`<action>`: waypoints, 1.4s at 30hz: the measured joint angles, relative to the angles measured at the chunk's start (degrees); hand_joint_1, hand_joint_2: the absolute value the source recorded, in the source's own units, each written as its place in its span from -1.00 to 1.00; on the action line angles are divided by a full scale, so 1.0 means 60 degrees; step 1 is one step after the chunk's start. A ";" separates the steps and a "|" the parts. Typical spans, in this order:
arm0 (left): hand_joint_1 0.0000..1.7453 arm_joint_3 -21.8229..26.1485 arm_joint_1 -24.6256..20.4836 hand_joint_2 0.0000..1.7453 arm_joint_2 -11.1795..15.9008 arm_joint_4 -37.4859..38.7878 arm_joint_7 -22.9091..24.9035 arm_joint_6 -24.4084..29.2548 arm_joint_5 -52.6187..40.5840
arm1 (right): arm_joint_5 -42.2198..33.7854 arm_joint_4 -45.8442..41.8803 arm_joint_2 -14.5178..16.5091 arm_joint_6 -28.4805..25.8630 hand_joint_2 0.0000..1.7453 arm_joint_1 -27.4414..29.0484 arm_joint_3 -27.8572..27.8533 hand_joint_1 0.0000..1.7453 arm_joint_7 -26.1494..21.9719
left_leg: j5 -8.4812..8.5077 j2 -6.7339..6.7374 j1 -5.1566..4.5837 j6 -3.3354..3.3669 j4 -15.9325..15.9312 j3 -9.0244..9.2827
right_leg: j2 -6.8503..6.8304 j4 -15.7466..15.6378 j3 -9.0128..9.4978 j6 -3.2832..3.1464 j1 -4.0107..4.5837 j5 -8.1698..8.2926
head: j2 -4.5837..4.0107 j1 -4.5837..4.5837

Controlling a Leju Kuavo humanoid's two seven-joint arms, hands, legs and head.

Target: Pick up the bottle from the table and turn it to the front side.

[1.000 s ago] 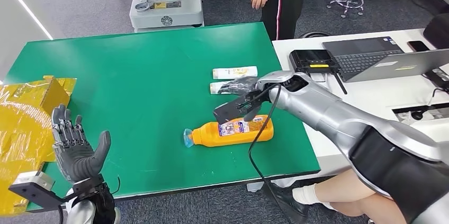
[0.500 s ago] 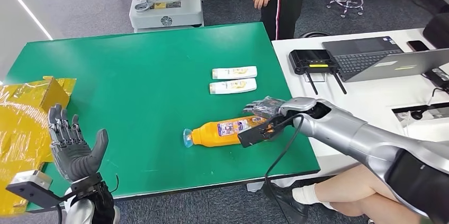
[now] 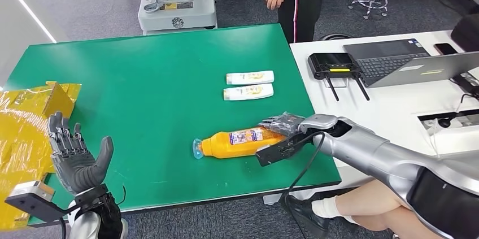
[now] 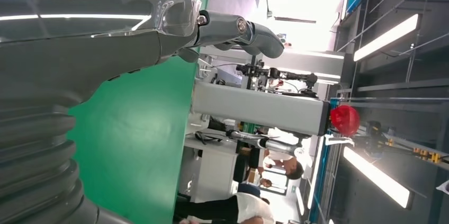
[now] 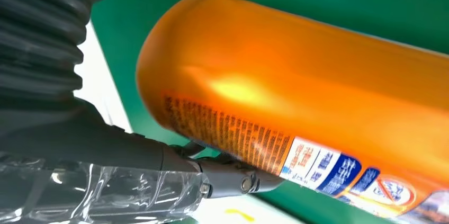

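Orange bottle [image 3: 240,142] lying on side, green surface [image 3: 141,81], near front edge. Right robot hand [image 3: 281,122] at base end, fingers touching; full grip unclear. Left robot hand [image 3: 76,157] spread, empty. Bottle likely rigid, glossy, slippery; take mid-body.

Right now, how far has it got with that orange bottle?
Early stage. The orange bottle lies on its side on the green table, not lifted. The right hand is at its base end, fingers beside the bottle; a firm grasp isn't clear. The left hand holds nothing. Lifting and turning remain.
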 joint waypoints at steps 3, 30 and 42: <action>-1.00 -0.0002 -0.0032 1.00 -0.0003 0.0001 0.0000 0.0017 0.0020 | 0.0045 0.0147 0.0104 -0.0156 1.00 0.0049 -0.0011 -1.00 -0.0139 | 0.0000 0.0001 0.0000 0.0000 0.0000 0.0000 | 0.0000 0.0000 0.0000 0.0000 0.0000 0.0000 | 0.0000 0.0000; -1.00 -0.0273 -0.0274 1.00 -0.0025 0.0219 0.0000 0.0024 0.0060 | 0.1074 -0.0103 0.1050 -0.1128 1.00 0.0721 -0.0539 -1.00 -0.0417 | 0.0000 0.0006 -0.0001 0.0000 0.0000 -0.0003 | 0.0005 0.0002 0.0000 0.0001 -0.0001 0.0001 | 0.0000 -0.0001; -1.00 -0.0270 -0.0273 1.00 -0.0028 0.0219 0.0000 0.0088 0.0092 | 0.1434 0.0413 0.1908 -0.0807 1.00 0.0351 -0.0651 1.00 -0.0783 | 0.0000 0.0003 0.0000 0.0000 -0.0001 -0.0003 | 0.0002 0.0004 0.0000 0.0001 0.0000 0.0000 | 0.0000 -0.0002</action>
